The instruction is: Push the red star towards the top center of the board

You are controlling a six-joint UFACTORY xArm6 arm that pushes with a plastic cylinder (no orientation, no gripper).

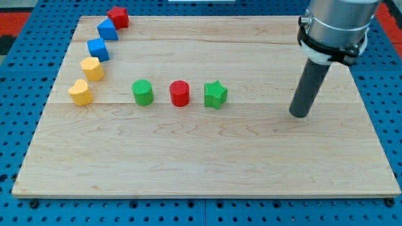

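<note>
The red star [118, 16] sits at the board's top left corner area, at the upper end of a curved line of blocks. My tip [300, 115] rests on the board at the view's right, far to the right of and below the red star. The nearest block to the tip is the green star [215, 95], well to its left.
Below the red star run two blue blocks [107, 29] [98, 49], then two yellow blocks [92, 68] [80, 92]. A green cylinder [143, 92] and a red cylinder [179, 93] stand in a row with the green star. The wooden board [201, 157] lies on a blue pegboard.
</note>
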